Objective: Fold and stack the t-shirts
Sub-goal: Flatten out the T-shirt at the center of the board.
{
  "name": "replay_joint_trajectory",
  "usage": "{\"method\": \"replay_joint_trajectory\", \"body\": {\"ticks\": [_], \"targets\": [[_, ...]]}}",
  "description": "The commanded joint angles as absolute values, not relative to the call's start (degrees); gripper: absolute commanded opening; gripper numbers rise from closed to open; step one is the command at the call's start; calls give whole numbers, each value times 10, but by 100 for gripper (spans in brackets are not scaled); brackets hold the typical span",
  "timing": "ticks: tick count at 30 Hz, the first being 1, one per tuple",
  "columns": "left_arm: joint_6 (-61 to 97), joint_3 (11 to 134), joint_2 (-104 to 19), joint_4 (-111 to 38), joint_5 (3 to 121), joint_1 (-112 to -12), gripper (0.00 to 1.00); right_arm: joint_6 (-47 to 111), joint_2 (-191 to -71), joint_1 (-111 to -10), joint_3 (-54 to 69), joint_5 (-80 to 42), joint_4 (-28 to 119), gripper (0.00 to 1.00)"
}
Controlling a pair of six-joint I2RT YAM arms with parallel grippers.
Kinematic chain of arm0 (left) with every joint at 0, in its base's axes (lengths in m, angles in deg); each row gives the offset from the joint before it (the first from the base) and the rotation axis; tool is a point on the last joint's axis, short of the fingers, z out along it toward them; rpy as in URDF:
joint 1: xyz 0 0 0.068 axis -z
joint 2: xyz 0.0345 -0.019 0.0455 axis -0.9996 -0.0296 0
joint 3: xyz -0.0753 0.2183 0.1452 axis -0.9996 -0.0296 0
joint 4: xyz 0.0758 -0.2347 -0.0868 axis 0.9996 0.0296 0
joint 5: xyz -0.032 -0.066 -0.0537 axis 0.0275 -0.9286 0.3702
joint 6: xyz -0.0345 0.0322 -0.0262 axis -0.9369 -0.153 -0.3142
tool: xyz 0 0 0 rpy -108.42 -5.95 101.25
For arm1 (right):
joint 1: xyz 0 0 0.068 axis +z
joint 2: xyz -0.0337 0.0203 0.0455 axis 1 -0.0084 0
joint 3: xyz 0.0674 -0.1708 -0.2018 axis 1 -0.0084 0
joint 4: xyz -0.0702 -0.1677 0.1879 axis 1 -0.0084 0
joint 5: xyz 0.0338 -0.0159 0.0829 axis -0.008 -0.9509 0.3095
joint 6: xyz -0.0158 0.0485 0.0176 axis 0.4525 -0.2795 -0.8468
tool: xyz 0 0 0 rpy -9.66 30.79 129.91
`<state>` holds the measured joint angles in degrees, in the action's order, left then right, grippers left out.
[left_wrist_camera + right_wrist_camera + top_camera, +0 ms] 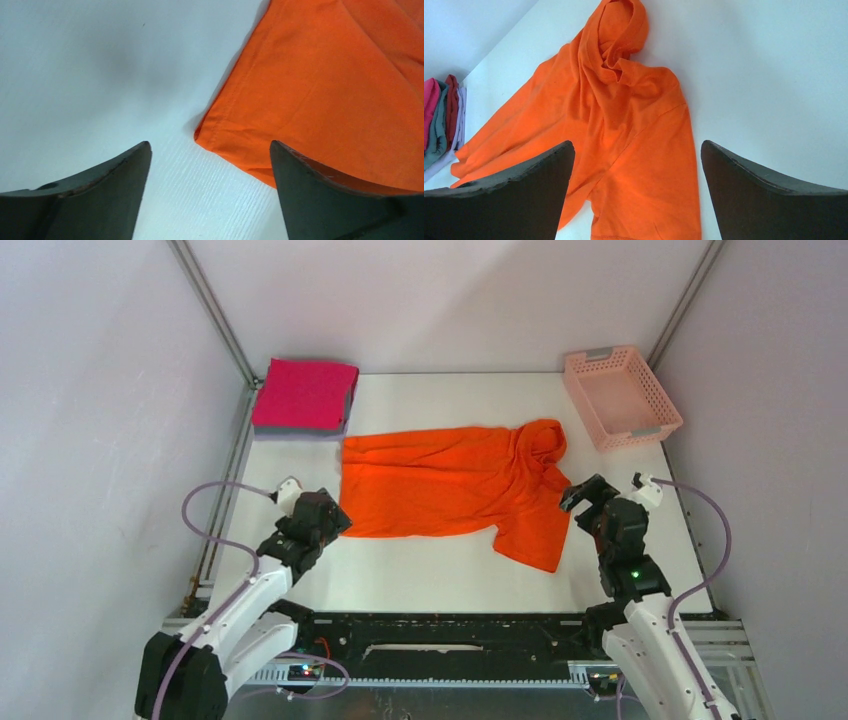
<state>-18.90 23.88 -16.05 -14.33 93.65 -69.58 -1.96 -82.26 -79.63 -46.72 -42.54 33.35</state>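
Observation:
The orange t-shirt (450, 485) lies spread on the white table, hem to the left, its collar end bunched at the right and one sleeve hanging toward the front. My left gripper (336, 520) is open and empty at the shirt's near-left hem corner (202, 132), which lies just ahead of its jaws. My right gripper (580, 492) is open and empty, hovering at the shirt's right side above the sleeve (649, 195). A folded stack with a magenta-pink shirt (305, 393) on a grey one sits at the back left; it also shows in the right wrist view (439, 125).
A pale pink lattice basket (622, 397) stands at the back right corner. Metal frame posts and grey walls close in the table (420, 575) on both sides. Purple cables loop off both wrists.

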Motion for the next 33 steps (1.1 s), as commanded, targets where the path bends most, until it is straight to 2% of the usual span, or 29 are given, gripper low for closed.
{"method": "replay_joint_trajectory", "body": {"ticks": [1, 6, 14, 22, 23, 25, 33], "targets": [[-198, 249, -207, -154, 946, -695, 79, -25, -827, -796, -462, -438, 339, 100], [-187, 291, -312, -156, 926, -695, 54, -20, -852, -796, -459, -442, 336, 100], [-183, 330, -402, -172, 918, -695, 48, -16, -869, -796, -456, -445, 342, 100], [-171, 333, -428, -184, 887, -695, 27, -15, -877, -797, -456, -454, 344, 100], [-171, 333, -433, -185, 886, -695, 21, -14, -878, -797, -457, -454, 344, 100], [-168, 335, -441, -188, 884, -695, 1, -13, -878, -797, -456, -453, 343, 100], [-153, 327, -383, -224, 886, -695, 0, -24, -906, -792, -430, -447, 275, 97]]}}
